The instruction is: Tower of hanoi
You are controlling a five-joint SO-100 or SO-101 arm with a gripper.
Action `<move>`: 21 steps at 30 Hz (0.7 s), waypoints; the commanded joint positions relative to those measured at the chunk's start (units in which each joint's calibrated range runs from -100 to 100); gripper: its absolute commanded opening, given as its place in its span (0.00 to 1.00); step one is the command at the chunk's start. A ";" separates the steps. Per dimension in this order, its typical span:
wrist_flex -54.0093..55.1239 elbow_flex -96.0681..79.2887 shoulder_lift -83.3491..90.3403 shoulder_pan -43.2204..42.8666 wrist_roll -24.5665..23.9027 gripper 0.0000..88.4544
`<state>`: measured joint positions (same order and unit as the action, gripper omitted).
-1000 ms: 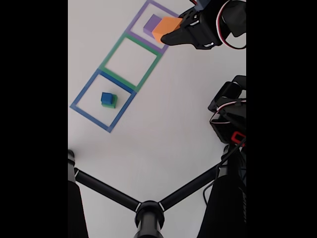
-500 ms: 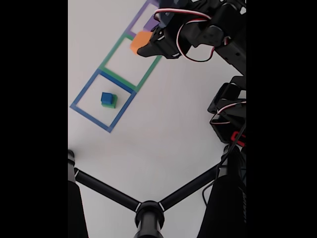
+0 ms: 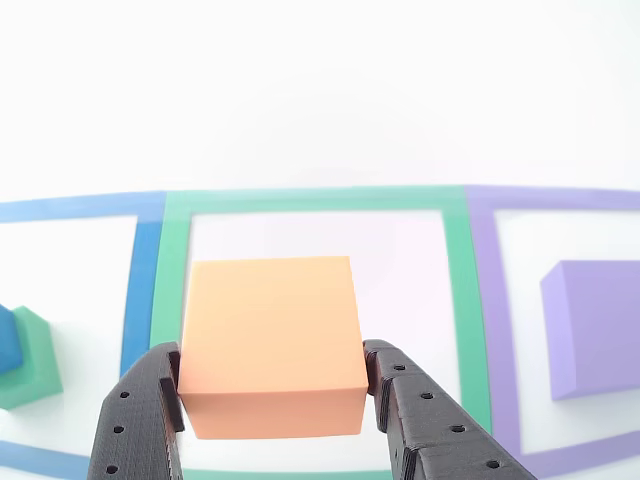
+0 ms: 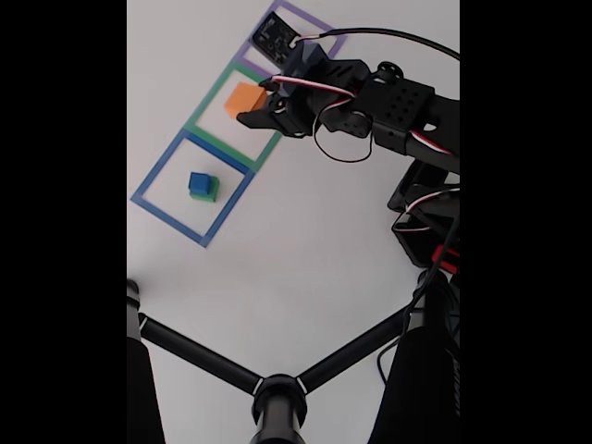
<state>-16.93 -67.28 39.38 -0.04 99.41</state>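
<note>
The gripper (image 3: 272,385) pinches the orange block (image 3: 271,343), one black finger (image 3: 140,420) pressed to its left face and the other to its right face in the other view. The block sits within the green square outline (image 3: 464,300), the middle of three taped squares on the white surface (image 3: 320,90). Whether the block rests on the surface or hangs just above it cannot be told from this low angle.

To the right in that view, the purple block (image 3: 595,325) stands inside the purple outline (image 3: 505,330), apart from the orange one. At the left edge, the green block (image 3: 35,360) sits in the blue outline (image 3: 140,300) with the blue cube (image 3: 8,338) against it (the fixed view shows the cube resting on top).

From the fixed view, the arm (image 4: 388,106) reaches in from the right, red and white wires looping beneath it, and its gripper (image 4: 252,113) holds the orange block (image 4: 242,96) over the green outline (image 4: 208,102). The blue cube (image 4: 198,182) and green block (image 4: 209,193) stand stacked in the blue outline (image 4: 153,180), well apart from the gripper. A black tripod (image 4: 277,393) spreads its legs across the bottom of that view.
</note>
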 commanded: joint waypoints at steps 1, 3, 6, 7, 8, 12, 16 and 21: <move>16.04 -6.45 -2.85 0.90 0.59 0.12; 22.36 -9.72 -4.70 1.00 0.59 0.12; 29.40 -13.63 -7.13 1.10 0.59 0.12; 32.32 -14.82 -8.10 1.10 0.59 0.12; 35.15 -16.09 -9.23 1.10 0.59 0.12; 42.20 -17.91 -14.15 0.81 0.59 0.12; 48.84 -17.45 -20.61 0.42 0.59 0.12; 53.78 -15.54 -26.99 0.33 0.59 0.12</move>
<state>32.42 -85.29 15.15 0.94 99.41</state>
